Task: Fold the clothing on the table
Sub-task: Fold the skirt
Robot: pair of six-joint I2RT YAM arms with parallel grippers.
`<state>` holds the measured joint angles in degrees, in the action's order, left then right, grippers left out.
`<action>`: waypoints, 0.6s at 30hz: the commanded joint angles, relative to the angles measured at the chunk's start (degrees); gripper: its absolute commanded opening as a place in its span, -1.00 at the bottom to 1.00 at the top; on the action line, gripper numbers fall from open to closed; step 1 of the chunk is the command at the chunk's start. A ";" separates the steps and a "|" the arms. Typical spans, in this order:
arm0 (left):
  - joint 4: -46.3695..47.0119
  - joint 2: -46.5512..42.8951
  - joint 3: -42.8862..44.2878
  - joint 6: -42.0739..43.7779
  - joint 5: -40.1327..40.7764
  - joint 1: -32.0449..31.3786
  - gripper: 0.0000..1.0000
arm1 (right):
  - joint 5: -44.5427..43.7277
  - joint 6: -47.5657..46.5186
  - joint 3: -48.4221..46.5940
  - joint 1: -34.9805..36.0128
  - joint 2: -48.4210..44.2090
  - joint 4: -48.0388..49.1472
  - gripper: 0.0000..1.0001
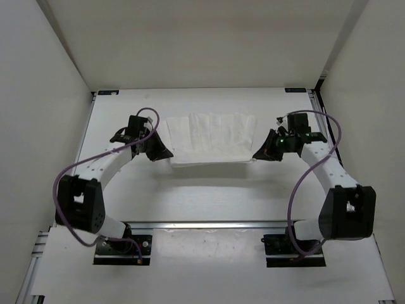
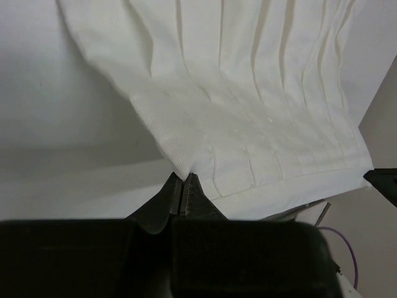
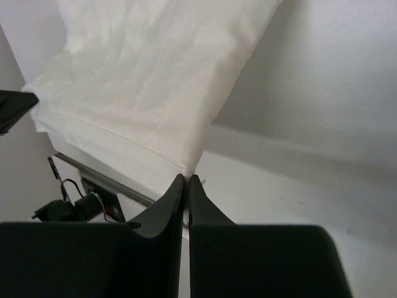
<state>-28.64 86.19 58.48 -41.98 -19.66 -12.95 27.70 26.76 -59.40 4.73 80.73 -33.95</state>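
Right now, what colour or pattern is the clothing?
The clothing is white with faint parallel lines, clearest in the left wrist view.

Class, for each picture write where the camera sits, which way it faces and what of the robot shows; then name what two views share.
Top view: above and behind the arms, looking down on the table; both arms show, left gripper and right gripper pinching the clothing's near corners.
Left wrist: on the left arm, looking along its shut fingers at one clothing corner.
Right wrist: on the right arm, looking along its shut fingers at the other corner.
Shared: both wrist views show the clothing and the opposite gripper's tip.
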 commanded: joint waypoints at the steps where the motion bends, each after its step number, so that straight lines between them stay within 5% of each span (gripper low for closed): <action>1: -6.32 -8.13 -5.46 0.58 10.34 1.36 -1.00 | -8.45 -0.58 4.54 1.58 -6.71 -4.80 -1.00; 10: -12.58 -24.84 -15.14 -2.49 12.02 -2.78 -1.00 | -9.60 9.35 19.75 10.65 -27.71 -11.74 -1.00; 18: -8.62 -15.90 -7.16 -3.29 5.43 -0.07 -1.00 | -0.74 4.45 12.48 -2.42 -22.48 -10.44 -0.99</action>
<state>-38.94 67.40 46.65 -46.15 -18.17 -16.16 27.33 34.68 -42.24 8.08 54.70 -43.48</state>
